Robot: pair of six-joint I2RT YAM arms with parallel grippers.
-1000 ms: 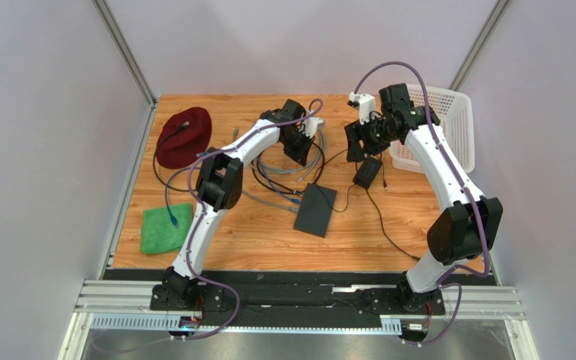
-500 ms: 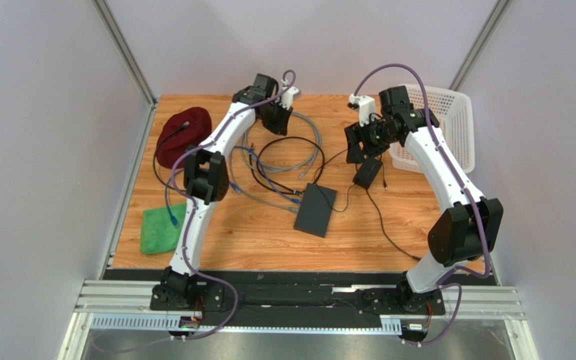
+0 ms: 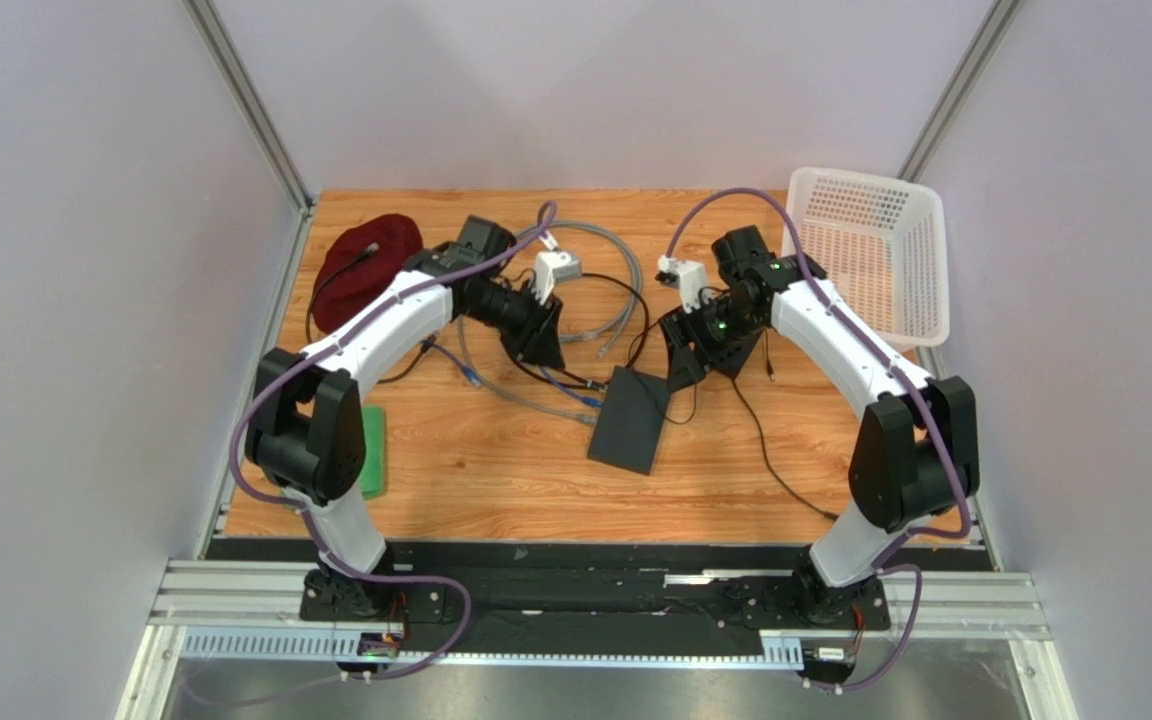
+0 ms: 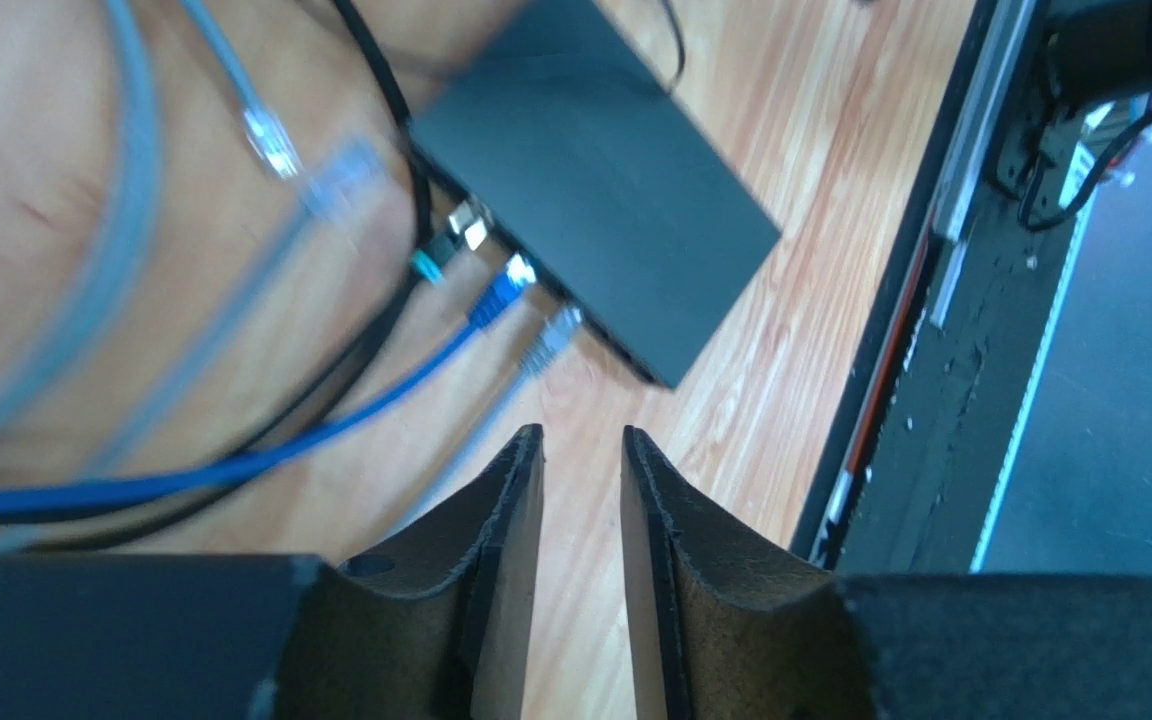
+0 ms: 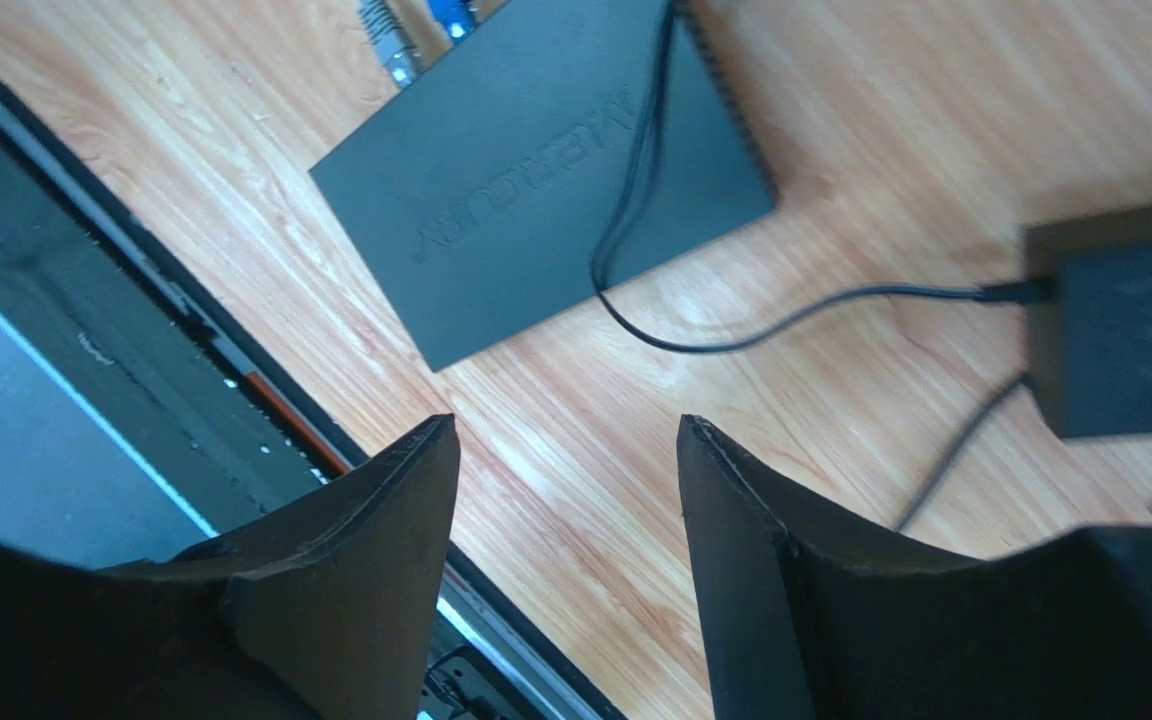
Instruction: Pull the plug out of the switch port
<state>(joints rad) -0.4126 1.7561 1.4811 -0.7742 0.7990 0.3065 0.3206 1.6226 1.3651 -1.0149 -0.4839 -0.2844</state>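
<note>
The switch (image 3: 630,420) is a flat black box lying mid-table. It also shows in the left wrist view (image 4: 597,165) and the right wrist view (image 5: 537,165). A blue plug (image 4: 500,293), a grey plug (image 4: 549,338) and a third plug (image 4: 455,240) sit at its socket edge. My left gripper (image 3: 542,342) hovers just left of that edge. Its jaws (image 4: 582,443) stand a narrow gap apart and hold nothing. My right gripper (image 3: 681,360) hovers above the switch's far right corner, open and empty (image 5: 567,428).
A black power adapter (image 5: 1131,323) lies right of the switch, and its thin cord (image 5: 635,165) crosses the switch top. Loose grey and blue cables (image 3: 597,278) coil behind. There is a white basket (image 3: 875,248) at back right, a maroon cap (image 3: 364,270) at back left and a green cloth (image 3: 372,450) at left.
My left arm has swung from the table's back up toward the switch's socket edge. My right arm has come down and forward from beside the basket toward the switch.
</note>
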